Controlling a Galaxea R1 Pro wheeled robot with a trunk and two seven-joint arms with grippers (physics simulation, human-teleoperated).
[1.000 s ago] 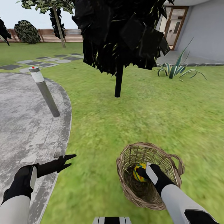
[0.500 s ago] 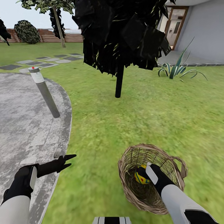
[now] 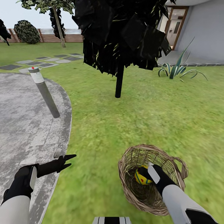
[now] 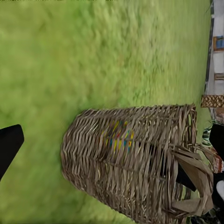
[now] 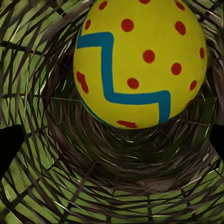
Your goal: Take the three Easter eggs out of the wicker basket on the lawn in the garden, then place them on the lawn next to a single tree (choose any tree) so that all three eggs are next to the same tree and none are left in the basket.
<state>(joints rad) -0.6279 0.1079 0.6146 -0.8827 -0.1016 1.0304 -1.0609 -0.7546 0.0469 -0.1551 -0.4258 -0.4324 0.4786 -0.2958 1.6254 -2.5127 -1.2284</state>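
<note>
The wicker basket (image 3: 169, 161) stands on the lawn (image 3: 130, 121) close in front of me, at the right. One yellow Easter egg (image 3: 140, 177) with blue zigzag and red dots lies inside it. My right gripper (image 3: 145, 171) reaches down into the basket, open, right beside the egg. In the right wrist view the egg (image 5: 140, 60) lies just ahead of the spread fingertips (image 5: 9, 149). My left gripper (image 3: 69, 161) hovers open over the pavement edge, left of the basket (image 4: 126, 168). A tree (image 3: 58, 26) with a pale trunk stands far back left.
A black-leaved tree (image 3: 119, 81) rises from the grass straight ahead. A grey paved area (image 3: 25, 118) with a leaning bollard (image 3: 46, 93) lies to the left. Stepping stones (image 3: 46, 60), a spiky plant (image 3: 175, 70) and the house wall (image 3: 202, 28) lie further back.
My right gripper has sunk slightly deeper into the basket. The basket and the egg have shifted a little toward me. The left arm has stayed put.
</note>
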